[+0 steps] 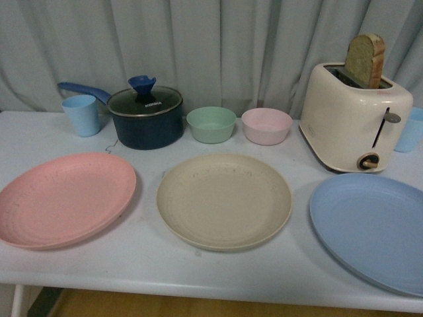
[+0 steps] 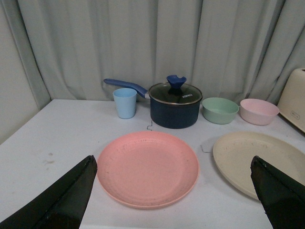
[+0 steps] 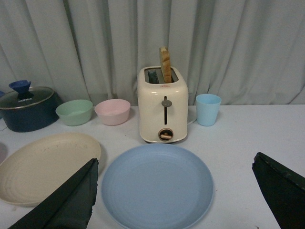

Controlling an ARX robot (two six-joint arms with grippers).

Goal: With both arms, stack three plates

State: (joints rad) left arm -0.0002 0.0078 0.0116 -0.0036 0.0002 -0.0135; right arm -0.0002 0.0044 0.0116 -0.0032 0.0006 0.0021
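You see each tool only through its own wrist camera, and only as two dark finger ends cut off at the lower corners. The left tool (image 2: 172, 162) is released, its fingers (image 2: 66, 200) spread wide, with the pink plate (image 2: 147, 168) showing through the gap. The right tool (image 3: 175, 160) is released the same way, framing the light blue plate (image 3: 157, 186). You cannot tell how high either one hangs over the desk (image 1: 198, 271).

In the front view the light blue plate runs off the frame at its 3 and 5 o'clock sides. The pink plate loses a sliver of rim at 9 o'clock. A second cup (image 1: 412, 129) is half cut off just beside the toaster (image 1: 353, 115). The saucepan (image 1: 147, 119) has a handle that passes behind the blue cup (image 1: 82, 114), and the lettering on its glass lid is too small to read.

The three plates lie flat on the desk in one row, apart, none resting on another. The beige plate (image 1: 223, 201) sits in the middle, the pink one at its 9 o'clock, the light blue one at its 3 o'clock. All are round, shallow, matte and alike in size. At the beige plate's 12 o'clock a green bowl (image 1: 211, 124) and a pink bowl (image 1: 266, 125) stand side by side. The toaster is at its 2 o'clock, with a slice of bread (image 1: 365, 61) standing up from the slot.
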